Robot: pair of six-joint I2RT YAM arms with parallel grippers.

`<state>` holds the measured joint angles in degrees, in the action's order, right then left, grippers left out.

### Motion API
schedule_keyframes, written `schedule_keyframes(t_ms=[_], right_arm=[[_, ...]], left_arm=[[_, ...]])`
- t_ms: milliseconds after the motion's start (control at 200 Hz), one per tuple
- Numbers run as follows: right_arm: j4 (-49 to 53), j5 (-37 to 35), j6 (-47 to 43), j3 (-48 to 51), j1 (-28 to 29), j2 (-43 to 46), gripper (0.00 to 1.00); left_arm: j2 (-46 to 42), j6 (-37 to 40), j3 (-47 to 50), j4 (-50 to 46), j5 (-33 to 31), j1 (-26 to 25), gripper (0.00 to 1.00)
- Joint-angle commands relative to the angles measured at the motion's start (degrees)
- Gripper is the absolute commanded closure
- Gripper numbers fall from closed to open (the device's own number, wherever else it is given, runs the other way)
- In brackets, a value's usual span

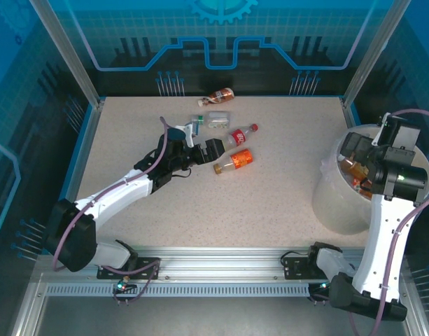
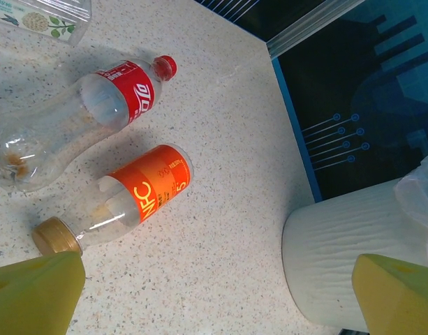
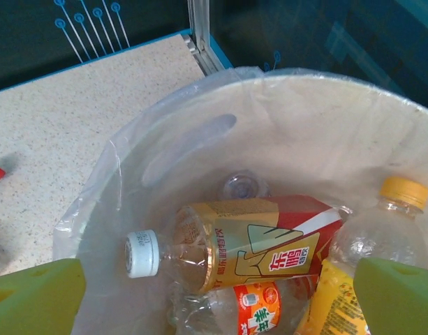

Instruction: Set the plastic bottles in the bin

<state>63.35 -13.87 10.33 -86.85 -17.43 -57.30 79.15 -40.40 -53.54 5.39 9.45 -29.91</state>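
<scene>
The right hand [image 3: 215, 296] hangs just over the mouth of the bin [image 1: 333, 203], its two yellow-green fingers spread wide with nothing between them. Directly beneath it, inside the bin, a plastic bottle with a gold and red label and a white cap [image 3: 227, 255] lies on its side on top of the heap. A bottle with a yellow cap [image 3: 381, 230] leans against the bin wall beside it, and an orange-labelled one [image 3: 259, 307] is partly buried below; a thin clear liner drapes over the bin's rim. The bin itself stands on the speckled worktop [image 1: 270, 203] at its right edge. Well away from the bin, out towards the middle of the worktop, the left hand [image 2: 217, 296] is well above the surface with its fingers also wide apart and gripping nothing. An orange-labelled bottle with a tan cap [image 2: 140, 192] lies on its side just in front of that hand, on the bin side of it. A clear bottle with a red label and red cap [image 2: 95, 115] lies just beyond the orange one, close beside it. Farther from the bin, a clear pack with a green leaf print [image 2: 42, 17] lies flat, and a brownish bottle [image 1: 219, 94] lies alone at the far edge of the worktop.
</scene>
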Motion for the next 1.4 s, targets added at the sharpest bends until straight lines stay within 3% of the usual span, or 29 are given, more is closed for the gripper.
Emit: schedule_keyframes(t_ms=[0,440,765,870,1015,1396], right_arm=[[-0.76,3.12,1.04,-1.74,0.1,1.02,0.0],[-8.14,17.64,4.47,0.64,4.27,3.45,0.0],[-23.78,33.61,6.55,8.26,14.3,7.34,0.0],[-26.43,34.23,5.24,10.4,19.87,7.57,0.0],[-25.87,28.99,3.7,11.19,25.74,6.77,0.0],[-24.86,25.56,2.16,11.26,27.81,7.54,0.0]], left_arm=[[0.42,1.09,-0.51,-0.87,-1.1,-0.25,0.01],[4.06,1.84,-4.01,-7.49,-2.76,-0.29,0.01],[10.46,8.42,-7.53,-8.77,-0.01,-0.92,0.01],[13.61,13.6,-9.47,-8.53,-0.38,-2.21,0.01],[19.43,22.55,-15.26,-12.53,-3.61,-4.61,0.01],[33.05,34.52,-29.76,-23.52,-7.52,-7.42,0.01]])
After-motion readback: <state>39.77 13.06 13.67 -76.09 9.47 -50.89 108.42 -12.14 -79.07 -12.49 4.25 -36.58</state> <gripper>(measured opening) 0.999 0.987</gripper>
